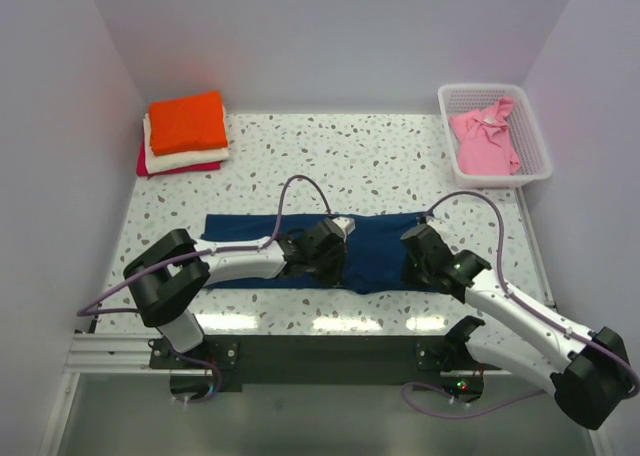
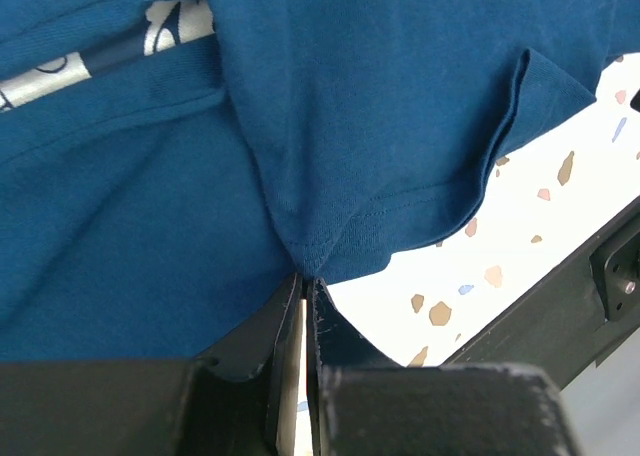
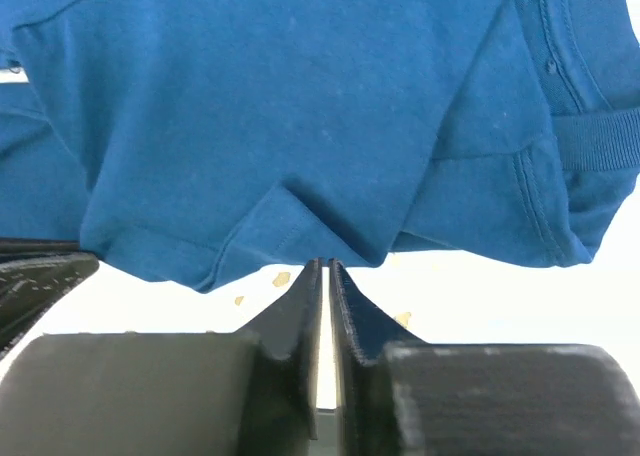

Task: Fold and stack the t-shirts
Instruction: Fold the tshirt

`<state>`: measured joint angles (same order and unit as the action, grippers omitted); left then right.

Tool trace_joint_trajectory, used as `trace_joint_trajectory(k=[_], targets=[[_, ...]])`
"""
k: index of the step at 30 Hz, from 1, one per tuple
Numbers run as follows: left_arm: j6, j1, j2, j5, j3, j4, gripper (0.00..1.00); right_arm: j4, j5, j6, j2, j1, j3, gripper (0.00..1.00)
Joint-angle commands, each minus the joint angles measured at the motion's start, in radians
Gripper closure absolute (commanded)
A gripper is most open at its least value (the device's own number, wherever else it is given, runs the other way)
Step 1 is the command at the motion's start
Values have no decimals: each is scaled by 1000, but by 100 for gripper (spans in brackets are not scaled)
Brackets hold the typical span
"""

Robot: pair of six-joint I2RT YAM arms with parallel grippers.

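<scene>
L gripper (image 2: 306, 279) jaws narrow, tips nipping stitched hem of soft navy tee (image 2: 380, 106), R gripper (image 3: 328, 266) jaws nearly shut but empty by folded hem, speckled table (image 2: 505, 246) beneath tips.

L end effector (image 2: 307, 288) pinching hem of navy tee (image 2: 350, 106), lifted off speckled table (image 2: 470, 276)
</scene>
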<state>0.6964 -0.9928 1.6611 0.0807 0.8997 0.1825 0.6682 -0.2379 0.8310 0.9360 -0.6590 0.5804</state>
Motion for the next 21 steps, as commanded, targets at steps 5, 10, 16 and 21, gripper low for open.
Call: trace_joint_trajectory(k=[5, 10, 16, 21], targets=[[9, 10, -40, 2, 22, 2, 91, -61, 0, -12, 42, 1, -2, 65], [11, 9, -37, 7, 24, 2, 92, -151, -1, -64, 161, 1, 47, 56], [8, 10, -34, 5, 30, 8, 92, -213, 2, -92, 245, 1, 68, 53], [6, 10, -32, 4, 30, 9, 92, -233, 18, -96, 253, -1, 67, 53]])
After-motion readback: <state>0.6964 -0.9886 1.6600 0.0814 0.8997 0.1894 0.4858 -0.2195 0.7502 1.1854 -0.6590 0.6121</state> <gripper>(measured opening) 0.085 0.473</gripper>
